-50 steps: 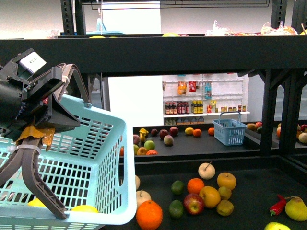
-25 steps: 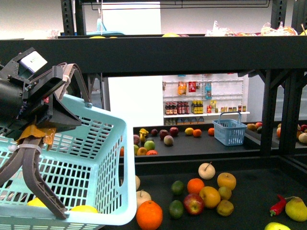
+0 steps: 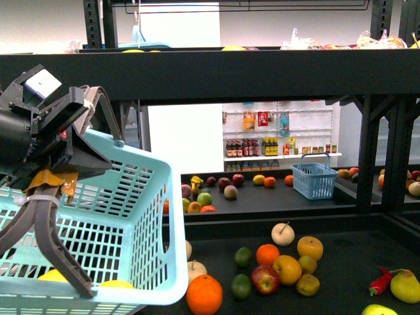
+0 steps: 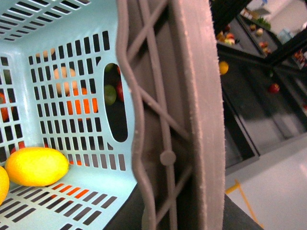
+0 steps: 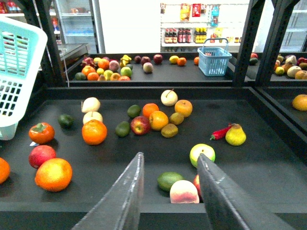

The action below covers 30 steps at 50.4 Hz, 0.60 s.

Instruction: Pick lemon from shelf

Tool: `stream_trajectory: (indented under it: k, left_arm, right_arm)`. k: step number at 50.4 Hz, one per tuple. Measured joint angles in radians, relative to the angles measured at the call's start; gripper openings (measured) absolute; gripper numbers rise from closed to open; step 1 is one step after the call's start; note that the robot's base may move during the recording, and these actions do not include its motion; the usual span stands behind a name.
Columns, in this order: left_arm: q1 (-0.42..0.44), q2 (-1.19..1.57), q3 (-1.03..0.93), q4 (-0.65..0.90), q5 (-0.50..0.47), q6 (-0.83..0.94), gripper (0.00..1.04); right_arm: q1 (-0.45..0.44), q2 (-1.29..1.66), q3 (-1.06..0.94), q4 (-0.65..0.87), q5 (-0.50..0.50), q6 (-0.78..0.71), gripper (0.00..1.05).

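Note:
My left gripper (image 3: pixel 72 141) is shut on the grey handle (image 4: pixel 168 120) of a light blue basket (image 3: pixel 125 216), held tilted at the left over the shelf's black tray (image 3: pixel 348 262). A yellow oval lemon (image 4: pixel 36 166) lies on the basket floor, with a second yellow fruit (image 4: pixel 2 184) at the picture's edge. Both show over the basket's near rim in the front view (image 3: pixel 115 285). My right gripper (image 5: pixel 170 160) is open and empty above the tray's front part, over a green fruit (image 5: pixel 170 180) and a peach (image 5: pixel 183 191). It does not show in the front view.
Oranges (image 3: pixel 204 294), apples (image 3: pixel 265 279), limes, a red chilli (image 5: pixel 220 132) and a yellow-green pear (image 5: pixel 235 135) lie loose on the tray. A black upper tier (image 3: pixel 249 73) spans overhead, with posts (image 5: pixel 242 43) at the sides. A small blue basket (image 3: pixel 314 178) stands on the far stand.
The basket and my left gripper have shifted slightly, the basket up and to the right. Nothing else has moved.

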Motion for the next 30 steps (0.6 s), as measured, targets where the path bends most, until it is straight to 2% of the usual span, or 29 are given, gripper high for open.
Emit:
stream_trajectory:
  k: [16,22,30]
  left_arm:
    - [0.013,0.000,-0.002,0.022,-0.046,-0.148,0.13]
    - [0.061,0.000,0.000,0.033,-0.134,-0.208,0.13]
    - [0.182,-0.002,0.012,0.057,-0.292,-0.330,0.13]
  right_arm:
    - [0.000,0.000,0.000,0.000,0.000,0.000,0.99]
    - [0.000,0.000,0.000,0.000,0.000,0.000,0.97]
    - [0.000,0.000,0.000,0.000,0.000,0.000,0.97]
